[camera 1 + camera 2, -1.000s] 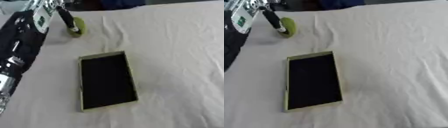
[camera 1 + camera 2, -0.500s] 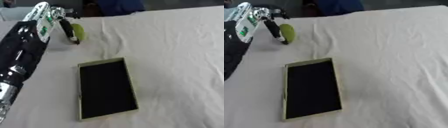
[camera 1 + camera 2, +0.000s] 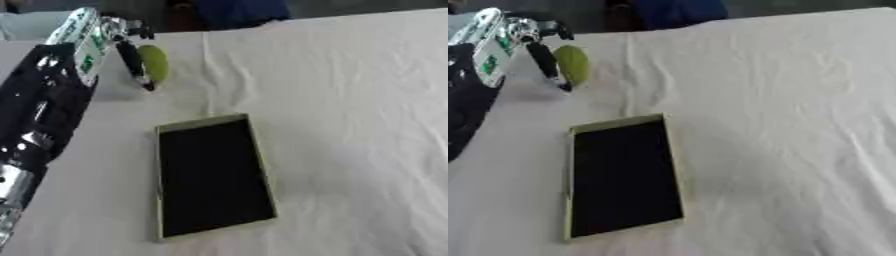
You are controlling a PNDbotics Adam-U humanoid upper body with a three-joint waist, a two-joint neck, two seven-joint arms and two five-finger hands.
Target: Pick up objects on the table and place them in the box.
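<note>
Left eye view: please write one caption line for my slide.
Robot's left hand reaches a green round object at the far left of the white tablecloth; the shallow green-rimmed box lies nearer.

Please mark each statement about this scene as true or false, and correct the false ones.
1. The left hand is at the green object. True.
2. The green object lies inside the box. False: it is on the white cloth, beyond the box.
3. The box looks dark and empty inside. True.
4. The right hand is over the box. False: no right hand is in view.
</note>
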